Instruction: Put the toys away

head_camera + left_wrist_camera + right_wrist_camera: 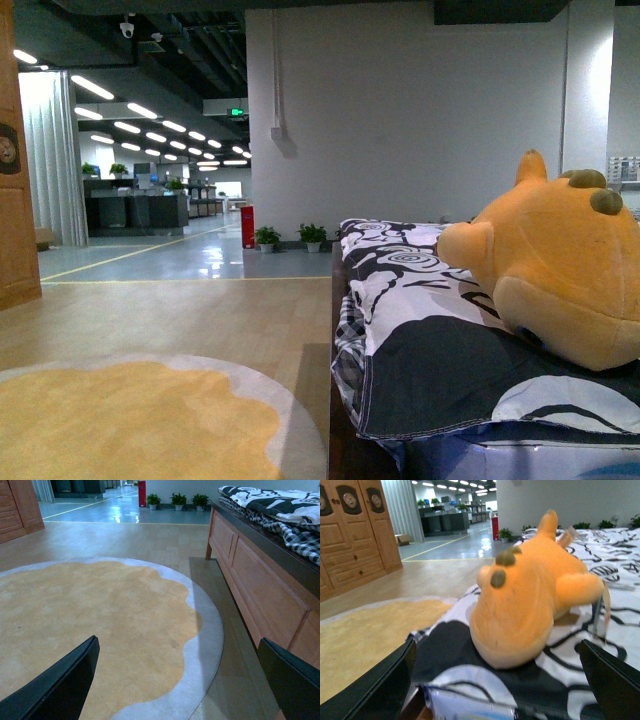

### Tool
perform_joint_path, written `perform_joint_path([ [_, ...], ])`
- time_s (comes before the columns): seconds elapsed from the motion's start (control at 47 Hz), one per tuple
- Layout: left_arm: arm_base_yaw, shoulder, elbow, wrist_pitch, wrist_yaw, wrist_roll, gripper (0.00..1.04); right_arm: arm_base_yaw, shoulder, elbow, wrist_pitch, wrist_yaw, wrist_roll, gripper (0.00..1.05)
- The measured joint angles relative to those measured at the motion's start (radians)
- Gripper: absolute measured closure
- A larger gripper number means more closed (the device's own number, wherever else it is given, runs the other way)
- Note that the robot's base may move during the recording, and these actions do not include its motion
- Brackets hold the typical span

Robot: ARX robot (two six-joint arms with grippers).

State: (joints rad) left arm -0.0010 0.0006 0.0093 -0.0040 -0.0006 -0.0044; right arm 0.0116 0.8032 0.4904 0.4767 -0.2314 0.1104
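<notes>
A plump orange-yellow plush toy (565,265) lies on a black-and-white patterned blanket (420,320) on a wooden bed, at the right of the front view. It has a pointed tuft and brownish claws. In the right wrist view the toy (525,602) fills the middle, and my right gripper (497,685) is open just short of it, its dark fingers (375,690) wide apart on either side. My left gripper (180,685) hangs open over the round yellow rug (90,625), nothing between its fingers (60,685). Neither arm shows in the front view.
The bed's wooden side panel (260,585) runs along the rug's edge. A wooden wardrobe (355,530) stands across the floor. A red bin (247,227) and potted plants (313,236) sit by the far wall. The bluish-white end of the mattress shows at the blanket's near edge.
</notes>
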Motion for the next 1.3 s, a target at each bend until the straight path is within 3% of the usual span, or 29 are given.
perform_joint_path([
  [0.191, 0.0, 0.0, 0.0, 0.0, 0.0, 0.0, 0.06, 0.166, 0.304, 0.254, 0.076, 0.224, -0.08, 0.06],
  [0.489, 0.0, 0.0, 0.0, 0.0, 0.0, 0.0, 0.06, 0.179, 0.57, 0.425, 0.046, 0.366, -0.108, 0.06],
  [0.936, 0.0, 0.0, 0.0, 0.0, 0.0, 0.0, 0.06, 0.115, 0.7, 0.423, 0.059, 0.388, -0.093, 0.06],
  [1.297, 0.0, 0.0, 0.0, 0.0, 0.0, 0.0, 0.06, 0.119, 0.713, 0.375, 0.074, 0.369, -0.067, 0.06],
])
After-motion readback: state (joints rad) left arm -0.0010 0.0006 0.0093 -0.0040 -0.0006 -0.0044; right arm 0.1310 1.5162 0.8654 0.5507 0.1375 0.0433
